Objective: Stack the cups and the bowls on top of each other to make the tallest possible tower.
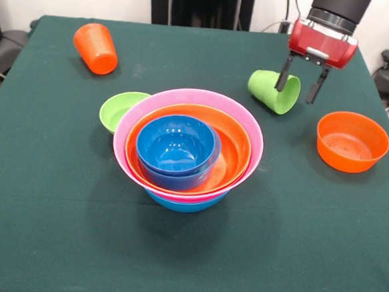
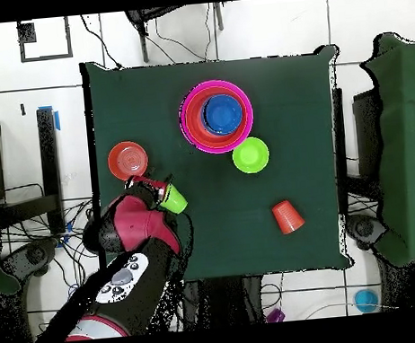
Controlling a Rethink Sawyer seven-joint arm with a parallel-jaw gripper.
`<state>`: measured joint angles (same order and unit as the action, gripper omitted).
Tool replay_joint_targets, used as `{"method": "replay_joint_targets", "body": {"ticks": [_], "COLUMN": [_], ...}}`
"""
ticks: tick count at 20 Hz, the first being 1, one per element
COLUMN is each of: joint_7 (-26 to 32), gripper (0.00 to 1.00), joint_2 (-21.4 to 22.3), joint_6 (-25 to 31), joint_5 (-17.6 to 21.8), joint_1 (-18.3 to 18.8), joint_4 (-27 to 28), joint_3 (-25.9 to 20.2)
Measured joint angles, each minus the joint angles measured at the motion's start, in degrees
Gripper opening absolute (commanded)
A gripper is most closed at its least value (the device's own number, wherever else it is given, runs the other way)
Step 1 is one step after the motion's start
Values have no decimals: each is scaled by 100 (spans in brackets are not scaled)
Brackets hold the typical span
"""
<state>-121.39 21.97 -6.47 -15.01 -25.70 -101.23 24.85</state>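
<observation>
Robot arm (image 2: 131,235): glossy red shell over black joints, with a pale grey panel bearing dark round buttons. Gripper (image 1: 301,83): red block beneath a black-and-silver ringed wrist, carrying two slim black fingers (image 1: 283,73).

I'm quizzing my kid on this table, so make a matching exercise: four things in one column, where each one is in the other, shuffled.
Things:
1. green cup
2. orange cup
3. small blue bowl
4. green bowl

Places:
A. topmost in the tower
B. on its side, alone
C. beside the tower, touching the pink bowl
D. near the gripper fingers

Pairs: 1-D, 2-B, 3-A, 4-C
</observation>
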Motion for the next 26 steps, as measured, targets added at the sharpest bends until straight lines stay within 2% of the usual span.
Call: {"method": "replay_joint_targets", "body": {"ticks": [13,26], "joint_7": [0,0], "gripper": [100,100], "joint_2": [-400,-618], "joint_6": [0,-1], "joint_5": [-91,-91], "joint_1": [-54,142], "joint_4": [65,67], "joint_3": [129,201]}}
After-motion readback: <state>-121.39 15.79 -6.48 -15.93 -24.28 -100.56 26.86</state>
